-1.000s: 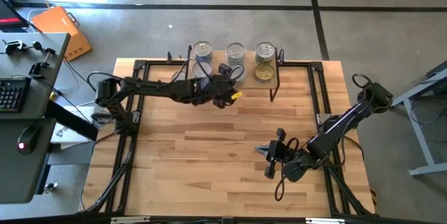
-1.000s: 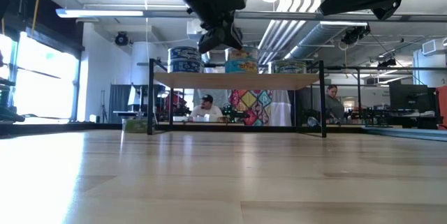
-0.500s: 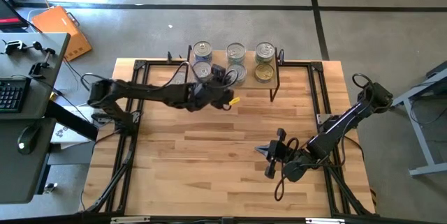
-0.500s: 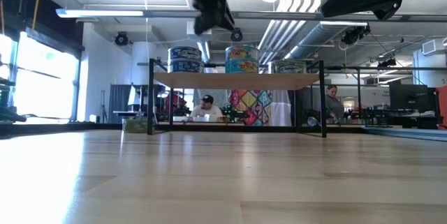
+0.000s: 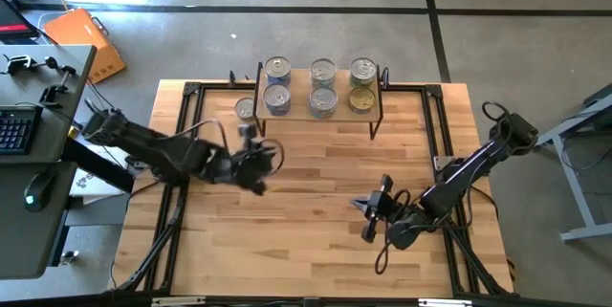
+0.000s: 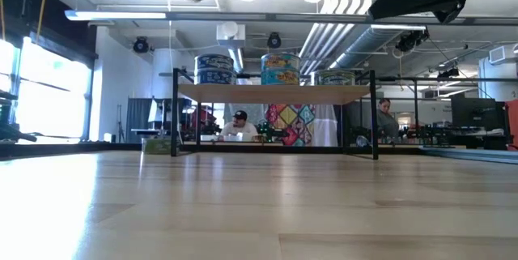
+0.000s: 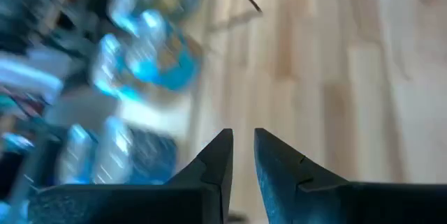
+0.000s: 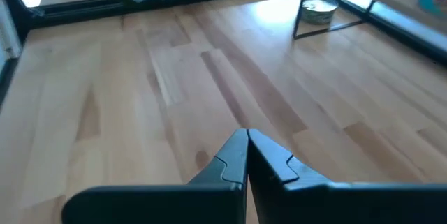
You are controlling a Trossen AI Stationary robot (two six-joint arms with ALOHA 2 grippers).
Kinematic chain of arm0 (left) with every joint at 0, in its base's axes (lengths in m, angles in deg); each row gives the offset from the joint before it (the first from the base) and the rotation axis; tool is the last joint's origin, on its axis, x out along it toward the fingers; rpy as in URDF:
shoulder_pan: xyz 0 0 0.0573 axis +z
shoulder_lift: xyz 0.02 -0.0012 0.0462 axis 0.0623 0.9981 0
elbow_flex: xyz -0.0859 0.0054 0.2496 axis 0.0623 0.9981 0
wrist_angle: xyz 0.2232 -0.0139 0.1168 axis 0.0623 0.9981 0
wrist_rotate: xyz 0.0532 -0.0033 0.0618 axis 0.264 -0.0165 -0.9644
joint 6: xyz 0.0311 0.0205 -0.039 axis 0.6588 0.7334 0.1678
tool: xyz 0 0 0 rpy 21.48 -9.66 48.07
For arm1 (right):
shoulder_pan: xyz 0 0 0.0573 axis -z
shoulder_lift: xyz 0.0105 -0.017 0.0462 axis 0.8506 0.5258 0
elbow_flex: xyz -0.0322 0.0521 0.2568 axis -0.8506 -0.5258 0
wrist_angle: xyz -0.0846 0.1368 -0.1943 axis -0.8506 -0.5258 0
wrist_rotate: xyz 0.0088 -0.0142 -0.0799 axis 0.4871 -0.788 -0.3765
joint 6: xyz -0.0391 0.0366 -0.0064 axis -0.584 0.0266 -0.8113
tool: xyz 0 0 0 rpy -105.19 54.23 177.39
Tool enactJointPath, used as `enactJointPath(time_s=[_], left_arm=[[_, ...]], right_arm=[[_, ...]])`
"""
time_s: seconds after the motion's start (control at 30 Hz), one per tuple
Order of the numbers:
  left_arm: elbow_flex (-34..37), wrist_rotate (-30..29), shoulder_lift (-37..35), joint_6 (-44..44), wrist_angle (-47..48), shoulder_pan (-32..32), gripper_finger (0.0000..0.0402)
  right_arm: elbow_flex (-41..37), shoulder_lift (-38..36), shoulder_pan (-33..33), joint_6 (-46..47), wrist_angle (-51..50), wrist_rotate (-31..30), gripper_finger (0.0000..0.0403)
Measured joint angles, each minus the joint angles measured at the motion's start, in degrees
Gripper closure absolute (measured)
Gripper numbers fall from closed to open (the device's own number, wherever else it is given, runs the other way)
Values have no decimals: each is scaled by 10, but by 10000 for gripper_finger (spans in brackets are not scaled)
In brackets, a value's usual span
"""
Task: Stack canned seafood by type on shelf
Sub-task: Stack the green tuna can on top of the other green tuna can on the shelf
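I see the shelf (image 5: pixel 319 114) at the far edge of the table (image 5: pixel 316 221), its long side running left to right. The cans (image 5: pixel 323 98) stand upright on it in stacks. My left gripper (image 5: pixel 256 159) holds nothing, fingers (image 7: pixel 216 165) a little apart. My right gripper (image 5: pixel 371 213) rests pressed together, empty.

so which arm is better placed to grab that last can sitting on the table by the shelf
Probably the left. Its gripper is on the same side as the loose can beside the shelf, jaws slightly apart and empty. The right gripper waits farther away, jaws shut.
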Motion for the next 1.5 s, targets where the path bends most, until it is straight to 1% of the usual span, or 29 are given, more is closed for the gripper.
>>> enactJointPath(time_s=[0.07,0.17,0.27,0.33,0.43,0.5,0.53,0.63,0.77,0.93,1.03,1.2,1.33,1.43,1.5], left_arm=[[32,-1,-20,-80,44,-25,353],[94,-4,-46,-206,101,-53,354],[170,-4,-66,-334,122,-71,354],[221,-7,-77,-408,112,-74,354],[289,-32,-89,-504,89,-53,354],[325,-44,-97,-564,63,-21,352],[338,-43,-101,-578,50,-3,350],[369,-38,-108,-577,1,60,334],[383,-31,-110,-519,-65,146,302],[383,40,-110,-431,-141,251,248],[383,71,-109,-392,-158,306,216],[383,93,-109,-348,-165,372,175],[383,129,-107,-324,-181,411,169],[383,151,-94,-322,-191,445,180],[383,152,-81,-322,-192,468,193]], right_arm=[[0,3,0,0,-1,-15,402],[0,11,4,-2,0,-22,402],[0,21,5,-3,8,-22,402],[0,24,5,-4,9,-22,402],[0,25,5,-5,9,-22,402],[0,25,5,-14,9,-26,402],[0,25,6,-18,11,-26,402],[0,25,12,-30,18,-26,402],[0,25,22,-36,28,-26,402],[0,25,27,-35,28,-18,402],[0,25,27,-33,28,-8,402],[0,25,26,-30,28,17,402],[0,25,26,-30,28,18,402],[0,25,26,-30,28,18,402],[0,25,26,-30,28,18,402]])
